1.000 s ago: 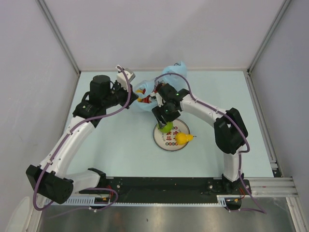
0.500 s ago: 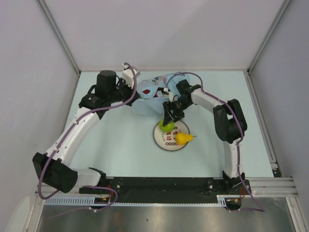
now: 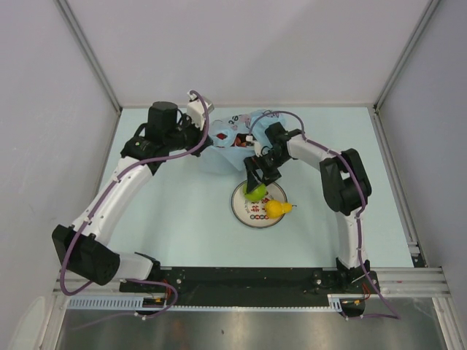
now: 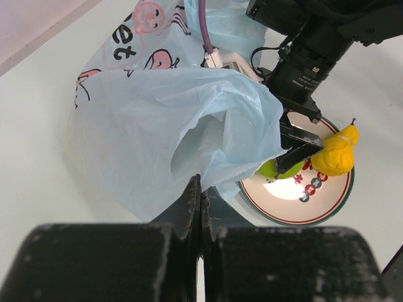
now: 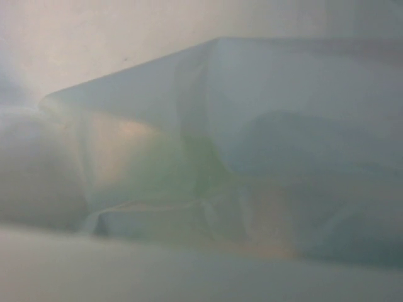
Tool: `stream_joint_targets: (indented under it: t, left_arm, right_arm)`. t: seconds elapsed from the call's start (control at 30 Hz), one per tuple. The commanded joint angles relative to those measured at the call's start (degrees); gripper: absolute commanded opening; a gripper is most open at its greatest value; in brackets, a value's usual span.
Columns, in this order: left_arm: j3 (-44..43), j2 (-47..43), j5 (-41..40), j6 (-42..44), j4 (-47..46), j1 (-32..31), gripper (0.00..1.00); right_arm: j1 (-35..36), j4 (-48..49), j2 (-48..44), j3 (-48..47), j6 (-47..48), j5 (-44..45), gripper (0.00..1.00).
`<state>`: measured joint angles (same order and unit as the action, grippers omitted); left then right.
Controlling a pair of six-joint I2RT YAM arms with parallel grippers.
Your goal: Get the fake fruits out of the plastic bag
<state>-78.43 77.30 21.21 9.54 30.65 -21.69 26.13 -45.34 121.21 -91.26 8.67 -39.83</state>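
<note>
The light-blue plastic bag (image 3: 228,146) (image 4: 164,119) lies crumpled behind the plate, and my left gripper (image 4: 201,189) (image 3: 208,137) is shut on a fold of its edge. A green apple (image 3: 253,192) (image 4: 269,168) and a yellow fruit (image 3: 275,208) (image 4: 334,154) rest on the white plate (image 3: 271,219) (image 4: 296,204). My right gripper (image 3: 255,181) (image 4: 293,154) points down over the apple, its black fingers apart at the apple's top. Bag film covers the right wrist view, which shows only blurred plastic.
The right arm's wrist and purple cable (image 3: 273,117) lie across the bag's rear. Grey walls close in the pale table (image 3: 175,211) at the back and on both sides. The black base rail (image 3: 248,281) runs along the near edge.
My left gripper has barely moved and still holds the bag's edge. The right wrist has swung round and now stands steeper over the apple, its fingers wider apart.
</note>
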Motion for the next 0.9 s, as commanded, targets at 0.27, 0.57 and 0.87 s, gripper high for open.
stream_joint_targets:
  t: [0.27, 0.57, 0.87]
  left_arm:
    - [-1.2, -0.83, 0.67, 0.48, -2.0, 0.42, 0.0]
    - [-1.02, -1.18, 0.85, 0.57, -1.56, 0.51, 0.0]
    - [-0.32, -0.57, 0.85, 0.74, -0.33, 0.51, 0.0]
  right_arm:
    - [-2.4, 1.05, -5.19, -0.76, 1.17, 10.13, 0.9]
    - [-3.01, -1.06, -5.72, -0.76, 3.2, 0.92, 0.61]
    - [-3.37, -5.63, -2.21, 0.47, 6.36, -13.18, 0.73]
